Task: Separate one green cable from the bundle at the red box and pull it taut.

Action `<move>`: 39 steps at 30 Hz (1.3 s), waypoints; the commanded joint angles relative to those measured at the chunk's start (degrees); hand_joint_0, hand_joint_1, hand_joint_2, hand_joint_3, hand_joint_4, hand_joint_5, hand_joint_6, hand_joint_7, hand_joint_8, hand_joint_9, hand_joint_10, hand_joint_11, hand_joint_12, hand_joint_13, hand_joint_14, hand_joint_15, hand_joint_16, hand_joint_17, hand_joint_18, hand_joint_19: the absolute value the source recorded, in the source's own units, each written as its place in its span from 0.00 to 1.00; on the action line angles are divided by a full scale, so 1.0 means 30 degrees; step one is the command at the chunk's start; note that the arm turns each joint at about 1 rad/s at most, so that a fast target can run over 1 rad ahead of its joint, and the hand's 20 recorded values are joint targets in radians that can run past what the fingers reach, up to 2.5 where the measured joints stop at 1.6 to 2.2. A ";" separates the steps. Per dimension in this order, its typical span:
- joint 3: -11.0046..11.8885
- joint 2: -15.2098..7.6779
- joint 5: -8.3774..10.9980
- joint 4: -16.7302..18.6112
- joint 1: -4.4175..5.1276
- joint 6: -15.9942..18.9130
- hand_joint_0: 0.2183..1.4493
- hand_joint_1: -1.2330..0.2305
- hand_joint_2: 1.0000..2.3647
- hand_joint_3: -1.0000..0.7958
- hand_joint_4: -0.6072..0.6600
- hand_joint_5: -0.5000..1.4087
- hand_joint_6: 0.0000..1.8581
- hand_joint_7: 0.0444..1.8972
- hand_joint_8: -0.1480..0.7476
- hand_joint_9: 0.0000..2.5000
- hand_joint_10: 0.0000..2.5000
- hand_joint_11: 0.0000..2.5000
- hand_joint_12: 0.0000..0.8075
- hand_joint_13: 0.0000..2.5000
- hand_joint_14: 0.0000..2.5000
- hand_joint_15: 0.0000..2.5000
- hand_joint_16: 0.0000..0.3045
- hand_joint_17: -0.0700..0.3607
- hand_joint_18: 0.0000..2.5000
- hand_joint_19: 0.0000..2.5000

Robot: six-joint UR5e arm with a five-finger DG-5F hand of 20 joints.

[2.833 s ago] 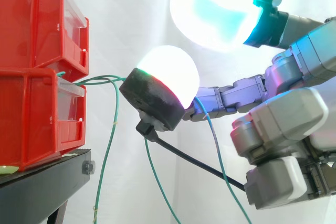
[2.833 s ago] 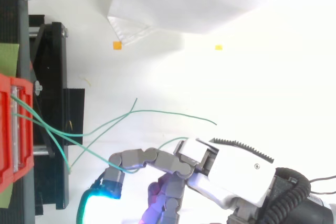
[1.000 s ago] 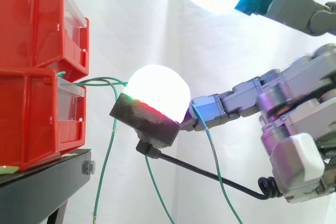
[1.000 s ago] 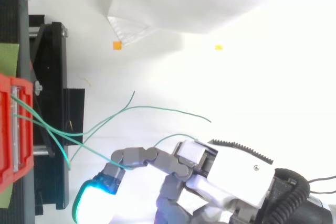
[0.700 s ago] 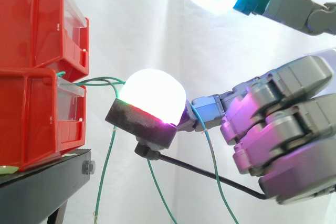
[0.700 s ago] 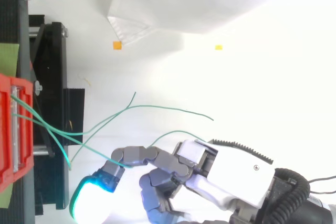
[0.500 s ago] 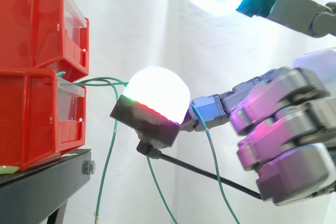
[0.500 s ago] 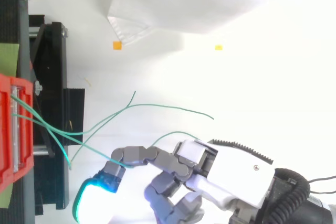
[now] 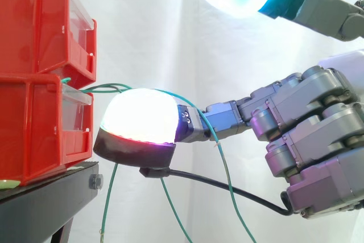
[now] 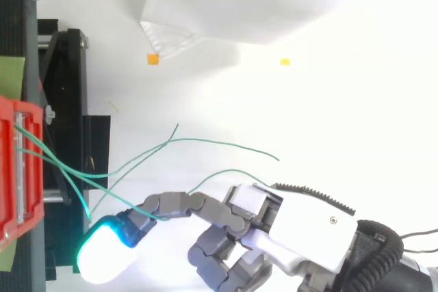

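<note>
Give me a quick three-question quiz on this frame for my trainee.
1. True or false: the green cable lying across the hand's outstretched finger is taut.
2. That finger's glowing pad sits: A) beside the red bins; B) inside a bin; C) well away from them.
3. Is the hand pinching any cable?
Key: 1 false, it sags. 2 A. 3 No; the cable only rests on the straight finger, the other fingers curl on nothing.
</note>
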 commanded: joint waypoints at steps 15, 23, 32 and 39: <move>0.0009 0.0003 -0.0001 0.0001 -0.0038 -0.0006 0.20 0.28 0.00 0.28 0.61 0.30 0.27 0.52 0.33 0.53 1.00 0.72 0.39 0.40 1.00 0.52 0.18 0.45 0.42 0.43; 0.0009 0.0003 -0.0001 0.0001 -0.0038 0.0023 0.17 0.36 0.00 0.28 0.66 0.21 0.27 0.38 0.57 0.46 0.59 0.50 0.49 0.41 0.47 0.47 0.20 0.48 0.41 0.48; -0.0020 0.0003 -0.0001 0.0001 -0.0038 0.0023 0.17 0.35 0.00 0.28 0.54 0.10 0.27 0.30 0.54 0.22 0.00 0.18 0.51 0.27 0.01 0.27 0.20 0.48 0.36 0.44; 0.0009 0.0003 -0.0001 0.0001 -0.0038 0.0023 0.17 0.35 0.00 0.28 0.79 0.21 0.27 0.50 0.51 0.20 0.00 0.15 0.44 0.16 0.01 0.24 0.17 0.43 0.22 0.43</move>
